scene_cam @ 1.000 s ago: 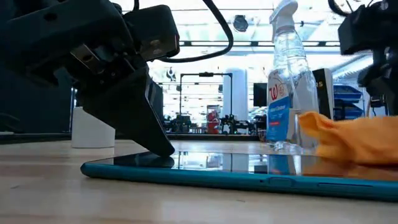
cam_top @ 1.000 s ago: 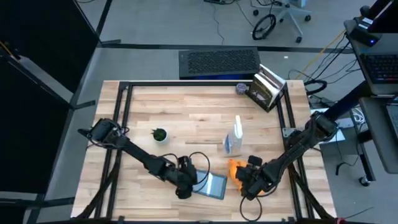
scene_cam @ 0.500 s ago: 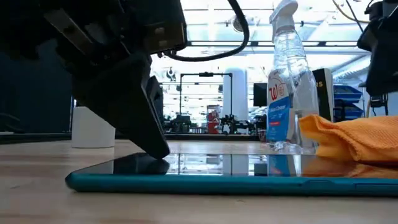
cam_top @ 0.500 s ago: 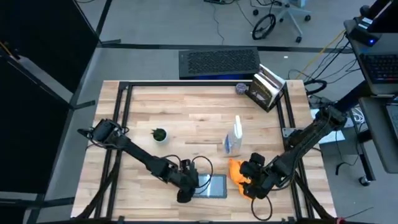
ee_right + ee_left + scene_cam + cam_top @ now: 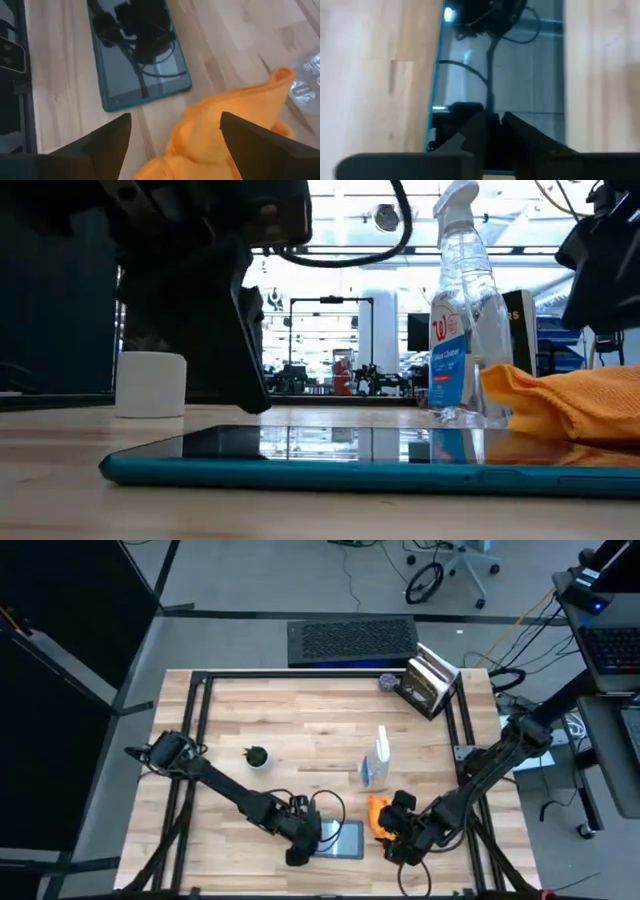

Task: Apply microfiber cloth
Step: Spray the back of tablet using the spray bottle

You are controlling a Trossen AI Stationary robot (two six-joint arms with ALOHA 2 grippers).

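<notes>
We find the orange cloth [image 5: 376, 814] bunched on the wooden table [image 5: 300, 720], near the front edge, just beside the right end of the tablet [image 5: 340, 838] and in front of the spray bottle [image 5: 378, 762]. In the right wrist view the cloth [image 5: 560, 412] lies in folds with a strip of bare wood between it and the tablet [image 5: 350, 460].

The right gripper [image 5: 392, 840] hangs over the cloth. In the right wrist view its two fingers [image 5: 107, 145] stand wide apart, with the cloth [image 5: 225, 130] between and beyond them; we see no grip on the fabric.

The left gripper [image 5: 298, 852] sits at the tablet's left end. In the left wrist view its fingers [image 5: 520, 137] are drawn close together, tips almost meeting, over the dark screen [image 5: 520, 65]. The low view shows the tips just above the glass, not pressing it.

A small potted plant [image 5: 258, 756] stands well apart on the left half of the table. A box [image 5: 430, 682] rests at the far right corner.
</notes>
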